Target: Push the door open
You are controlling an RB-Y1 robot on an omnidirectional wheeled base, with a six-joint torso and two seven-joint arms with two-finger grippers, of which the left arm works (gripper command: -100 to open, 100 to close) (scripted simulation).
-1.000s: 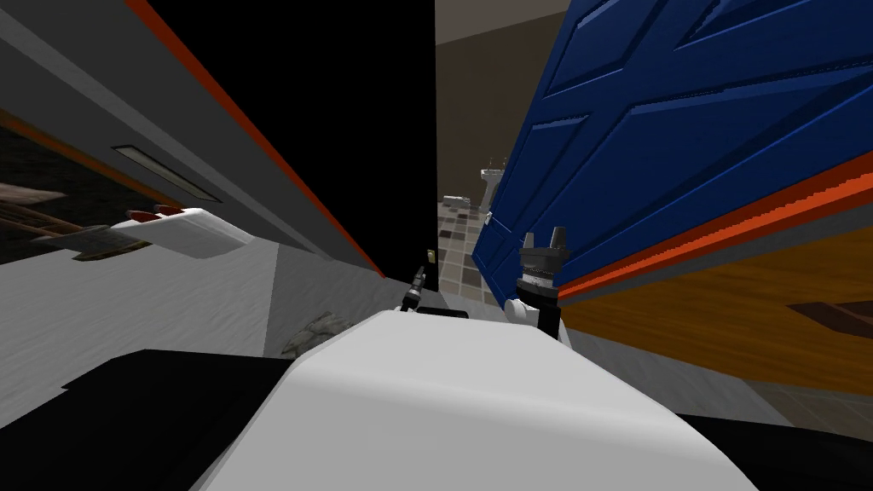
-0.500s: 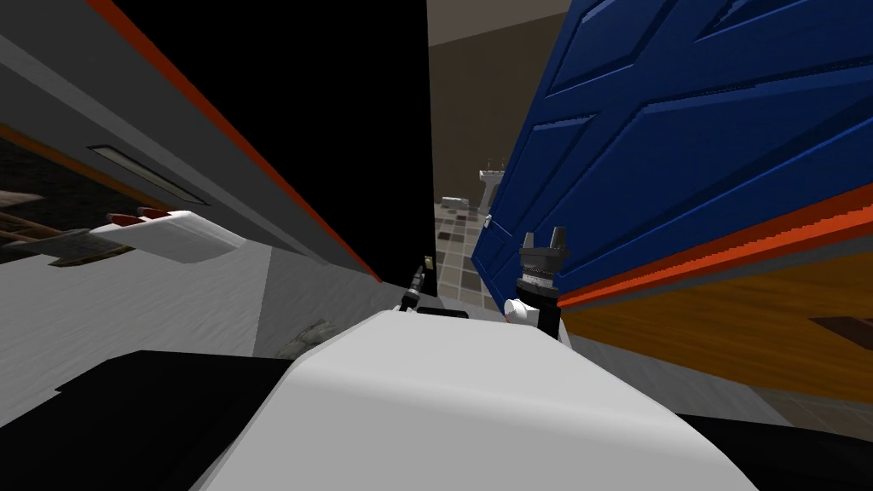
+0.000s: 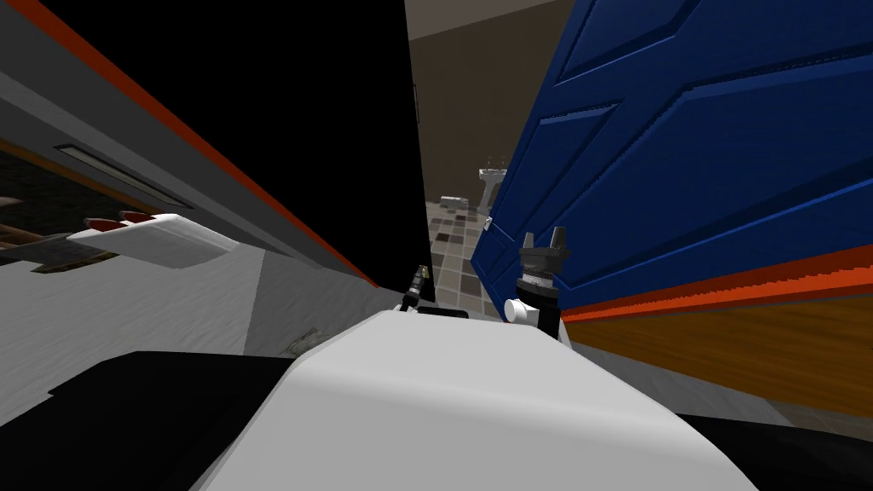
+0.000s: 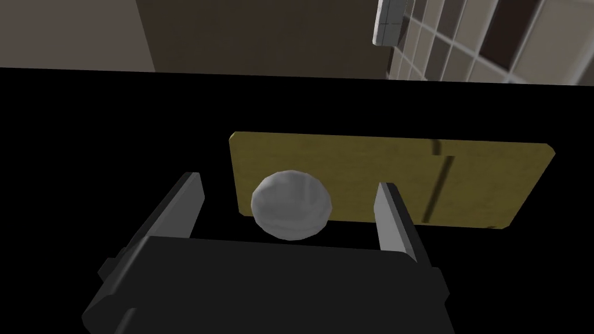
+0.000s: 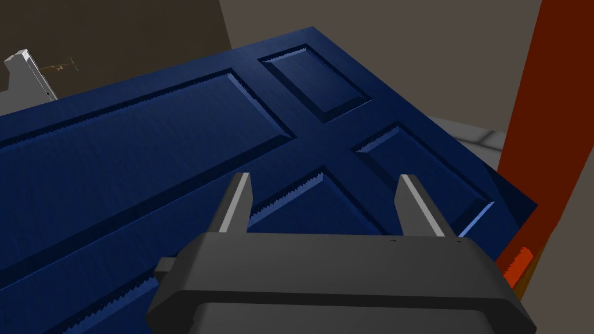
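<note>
— Two pincers, both spread apart. Right pincer [image 5: 323,194] close before panelled face of blue door [image 5: 174,145], gripping nothing.
— And left pincer [image 4: 289,187]?
— Straddling grey round knob [image 4: 291,204] on yellowish plate [image 4: 406,174], fingers clear of it.
— Door's place?
— Ajar at right, tiled floor [image 3: 456,247] past its edge.

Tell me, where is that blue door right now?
In the head view the blue door fills the right side, standing partly open, with the tiled floor showing past its free edge. My open right hand points at its panels.
</note>
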